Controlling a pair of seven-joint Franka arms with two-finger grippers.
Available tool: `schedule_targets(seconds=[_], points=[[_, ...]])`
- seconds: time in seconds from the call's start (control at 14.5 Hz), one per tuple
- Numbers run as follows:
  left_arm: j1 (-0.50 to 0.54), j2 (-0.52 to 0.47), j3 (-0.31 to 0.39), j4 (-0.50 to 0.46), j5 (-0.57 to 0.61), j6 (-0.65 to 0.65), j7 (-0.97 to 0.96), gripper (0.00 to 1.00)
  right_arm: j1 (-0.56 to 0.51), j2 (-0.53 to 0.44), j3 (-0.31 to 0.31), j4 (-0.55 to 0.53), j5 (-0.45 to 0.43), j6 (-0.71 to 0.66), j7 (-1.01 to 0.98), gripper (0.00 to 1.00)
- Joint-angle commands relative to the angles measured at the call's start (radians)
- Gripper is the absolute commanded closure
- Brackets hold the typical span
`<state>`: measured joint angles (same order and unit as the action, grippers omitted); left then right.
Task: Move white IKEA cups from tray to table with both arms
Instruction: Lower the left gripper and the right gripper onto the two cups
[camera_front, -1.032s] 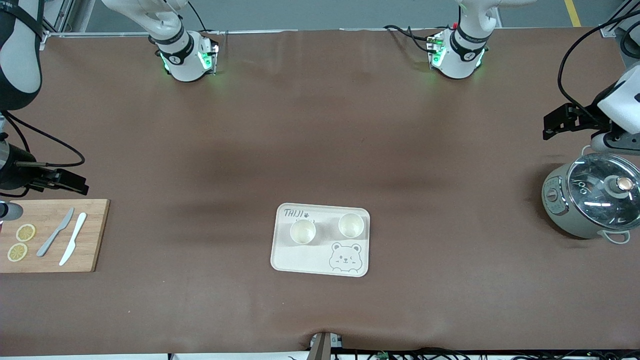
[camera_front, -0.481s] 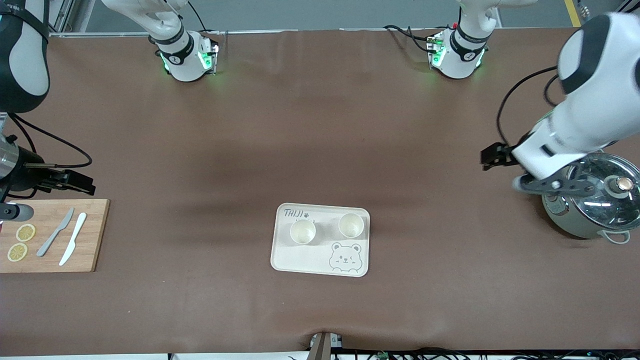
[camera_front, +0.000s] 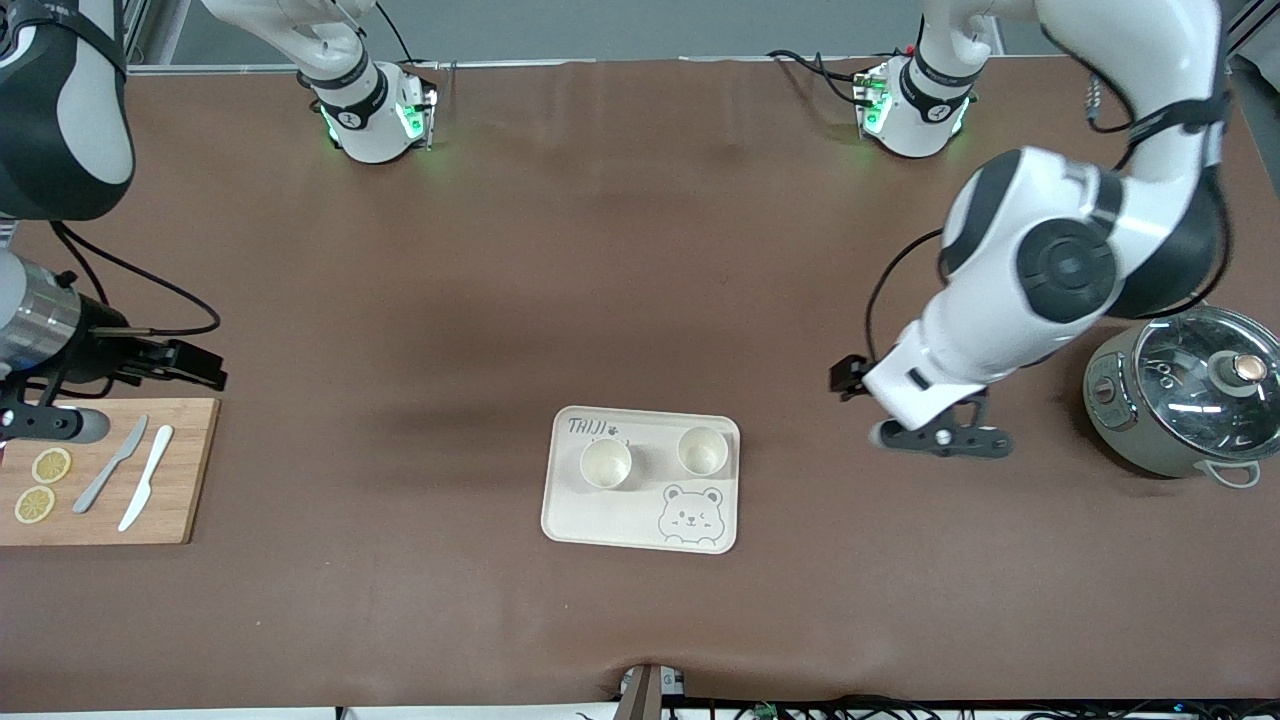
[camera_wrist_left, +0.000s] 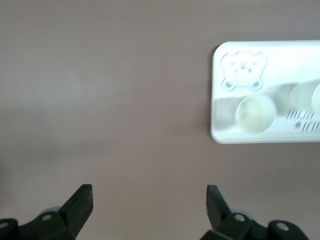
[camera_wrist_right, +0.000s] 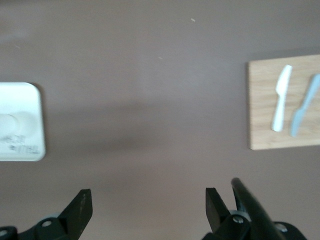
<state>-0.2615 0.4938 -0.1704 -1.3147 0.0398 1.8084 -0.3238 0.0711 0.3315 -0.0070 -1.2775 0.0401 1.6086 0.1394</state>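
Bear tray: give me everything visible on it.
The bear tray is a cream-white rounded rectangle with a low raised rim, plastic-looking, lying flat on the brown table at mid-table, near the front camera. A line-drawn bear face is printed in the corner nearest the camera toward the left arm's end; dark lettering marks the corner diagonal to it. Two white IKEA cups stand upright on its half farther from the camera, side by side and apart. No gripper touches it.
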Motion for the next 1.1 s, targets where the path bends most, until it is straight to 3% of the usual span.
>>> schedule_targets(seconds=[0.0,0.34,0.76,1.03], points=[[-0.042,0.098,0.005,0.045,0.025,0.093,-0.049,0.00,0.048,0.024,-0.002,0.004,0.030,0.040,0.075,0.00],[-0.122,0.232,0.012,0.045,0.026,0.283,-0.109,0.00,0.160,0.101,-0.001,0.006,0.052,0.157,0.359,0.00],[-0.275,0.308,0.138,0.045,0.026,0.431,-0.158,0.00,0.288,0.231,-0.002,0.007,0.043,0.324,0.577,0.00],[-0.297,0.341,0.150,0.045,0.026,0.486,-0.159,0.00,0.344,0.328,-0.002,0.009,0.043,0.451,0.641,0.00]])
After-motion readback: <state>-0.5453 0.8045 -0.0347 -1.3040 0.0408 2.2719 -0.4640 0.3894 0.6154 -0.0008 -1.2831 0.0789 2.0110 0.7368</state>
